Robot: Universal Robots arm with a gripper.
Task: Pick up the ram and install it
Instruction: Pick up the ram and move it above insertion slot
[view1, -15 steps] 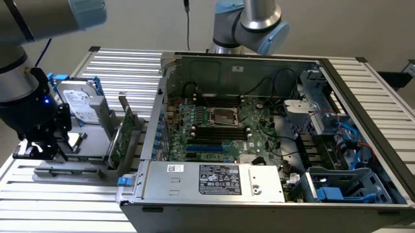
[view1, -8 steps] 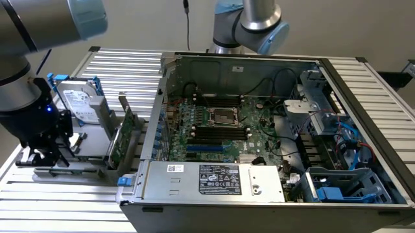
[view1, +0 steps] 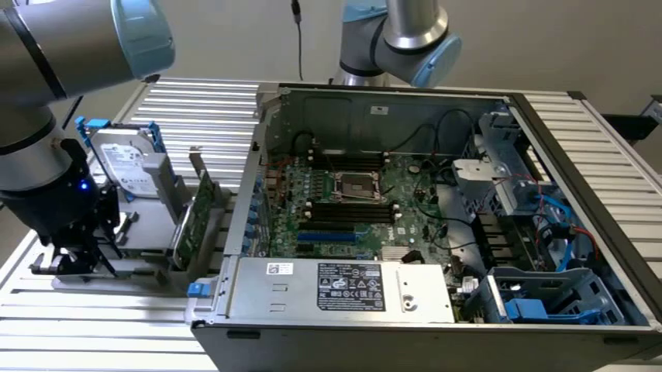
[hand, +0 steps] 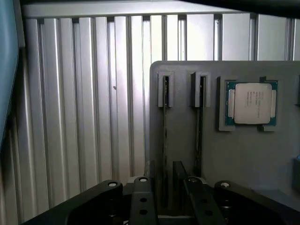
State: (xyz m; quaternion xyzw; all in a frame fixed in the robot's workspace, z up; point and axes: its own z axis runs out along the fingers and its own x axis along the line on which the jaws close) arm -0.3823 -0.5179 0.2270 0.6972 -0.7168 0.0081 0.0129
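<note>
Two rams stand on edge in the grooves of a grey holder tray (hand: 234,154): one ram (hand: 165,117) and a second ram (hand: 200,117) beside it. My gripper (hand: 168,199) hangs low over the tray's near end, open, and the first ram's line runs into the gap between the black fingers (hand: 143,199). Nothing is gripped. In the exterior view my gripper (view1: 73,260) is at the exterior view's left, down at the tray (view1: 139,267), outside the open computer case (view1: 414,209). The motherboard's long black slots (view1: 352,211) lie inside the case.
A processor chip (hand: 252,103) sits in a tray pocket beside the rams. A hard drive (view1: 129,167) and a green expansion card (view1: 197,217) stand in the tray between my gripper and the case wall. The ribbed aluminium table (hand: 84,117) surrounds the tray.
</note>
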